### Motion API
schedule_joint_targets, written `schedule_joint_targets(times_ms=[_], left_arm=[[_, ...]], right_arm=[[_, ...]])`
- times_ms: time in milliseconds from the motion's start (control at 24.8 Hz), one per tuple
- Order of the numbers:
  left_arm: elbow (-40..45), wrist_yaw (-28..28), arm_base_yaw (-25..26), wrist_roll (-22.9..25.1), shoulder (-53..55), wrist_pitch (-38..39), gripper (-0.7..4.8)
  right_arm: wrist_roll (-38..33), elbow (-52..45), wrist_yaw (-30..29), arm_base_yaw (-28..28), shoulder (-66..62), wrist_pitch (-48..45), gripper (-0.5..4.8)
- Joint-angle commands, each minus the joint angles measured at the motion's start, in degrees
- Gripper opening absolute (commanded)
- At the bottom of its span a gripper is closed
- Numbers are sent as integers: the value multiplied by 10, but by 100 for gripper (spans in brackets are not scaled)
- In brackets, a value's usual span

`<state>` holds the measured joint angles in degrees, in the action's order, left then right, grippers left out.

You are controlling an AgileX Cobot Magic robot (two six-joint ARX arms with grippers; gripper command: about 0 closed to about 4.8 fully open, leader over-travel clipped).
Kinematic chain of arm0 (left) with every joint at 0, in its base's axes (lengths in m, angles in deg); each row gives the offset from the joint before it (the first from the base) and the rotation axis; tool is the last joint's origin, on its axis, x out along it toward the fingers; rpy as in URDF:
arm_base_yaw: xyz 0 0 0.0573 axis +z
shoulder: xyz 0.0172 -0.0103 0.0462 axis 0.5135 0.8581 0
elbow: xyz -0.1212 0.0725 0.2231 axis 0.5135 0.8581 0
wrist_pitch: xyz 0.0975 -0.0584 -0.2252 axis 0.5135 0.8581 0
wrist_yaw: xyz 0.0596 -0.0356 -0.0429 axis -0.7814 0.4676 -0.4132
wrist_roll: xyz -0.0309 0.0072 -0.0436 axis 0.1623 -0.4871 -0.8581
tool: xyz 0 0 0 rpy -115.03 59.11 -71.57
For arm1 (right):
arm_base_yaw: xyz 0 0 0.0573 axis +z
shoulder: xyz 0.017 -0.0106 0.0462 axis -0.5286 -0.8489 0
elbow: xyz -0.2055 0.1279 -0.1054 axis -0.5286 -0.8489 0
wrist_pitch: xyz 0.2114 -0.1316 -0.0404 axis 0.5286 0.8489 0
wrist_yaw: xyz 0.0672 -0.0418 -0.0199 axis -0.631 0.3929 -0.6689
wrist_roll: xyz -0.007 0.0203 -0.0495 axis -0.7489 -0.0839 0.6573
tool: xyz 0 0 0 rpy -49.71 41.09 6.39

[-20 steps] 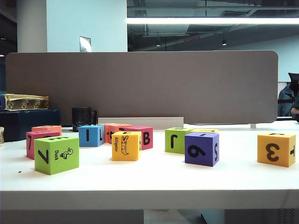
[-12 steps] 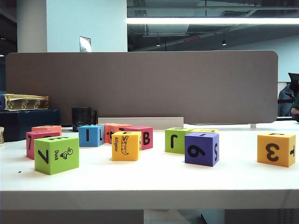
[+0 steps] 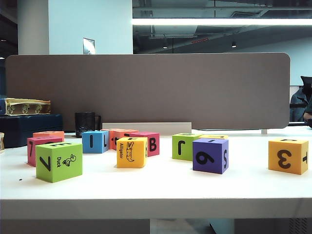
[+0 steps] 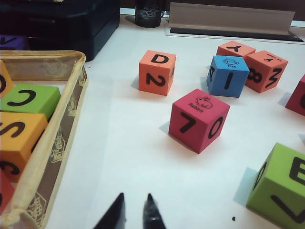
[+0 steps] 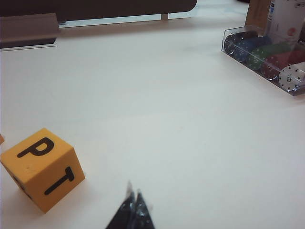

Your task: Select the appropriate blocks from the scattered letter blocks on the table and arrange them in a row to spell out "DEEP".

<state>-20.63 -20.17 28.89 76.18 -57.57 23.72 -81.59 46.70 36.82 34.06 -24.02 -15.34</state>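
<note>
Opening stage of spelling "DEEP": no block is picked and no row is begun on the broad white counter (image 3: 156, 187). The left claw (image 4: 134, 210) hangs low over bare counter just beside a fabric-edged tray of spare cubes (image 4: 71, 102), its dark fingertips a narrow slit apart and holding nothing. The right claw (image 5: 134, 204) hangs near the yellow-orange matte cube showing P and T (image 5: 42, 168), tips pressed together, empty. That cube stands alone at the right of the exterior view, well apart from the rest, its 3 facing the camera. The orange cube bearing D above a black 2 (image 4: 157, 72) sits beyond the pink cube marked 7 and 0 (image 4: 199, 119). The lime green cube with 7 and Duck (image 3: 59, 161) shows an E on top; the yellow cube with the Alligator drawing (image 3: 131, 152) stands near the middle. A likely next move: the left claw widens, reaches past the pink cube and straddles the D cube squarely
</note>
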Motion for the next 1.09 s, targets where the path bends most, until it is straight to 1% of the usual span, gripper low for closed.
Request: schedule_joint_targets(times_ms=[40, 161, 242, 283, 323, 404, 484, 646, 1050, 1090], left_arm=[[0, 9, -2, -2, 1, 4, 49], [0, 8, -1, -2, 1, -1, 48], [-2, 9, -2, -2, 1, -17, 47], [-2, 9, -2, -3, 1, -37, 38], [-2, 9, -2, -24, 1, -60, -8], [-2, 9, -2, -68, 1, -82, -6], [-6, 11, -2, -89, 1, -79, -6], [-37, 20, -1, -87, 1, -38, -6], [-87, 54, -2, -84, 1, -15, -6], [-95, 61, -2, -71, 1, -5, -6]], right_arm=[[-1, -1, -1, 0, 6, -11, -1], [-1, 1, -5, 1, 6, -18, -1], [-1, 1, -26, 1, 6, -35, -1], [-1, 1, -43, 2, 6, -58, -2], [-1, 3, -50, 5, 6, -76, -2], [-10, 11, -56, 4, 6, -79, -2], [-27, 23, -57, 4, 6, -78, -2], [-31, 60, -62, 4, 5, -67, -2], [-30, 130, -66, 4, 4, 52, -2], [-30, 141, -68, 4, 4, 70, -2]])
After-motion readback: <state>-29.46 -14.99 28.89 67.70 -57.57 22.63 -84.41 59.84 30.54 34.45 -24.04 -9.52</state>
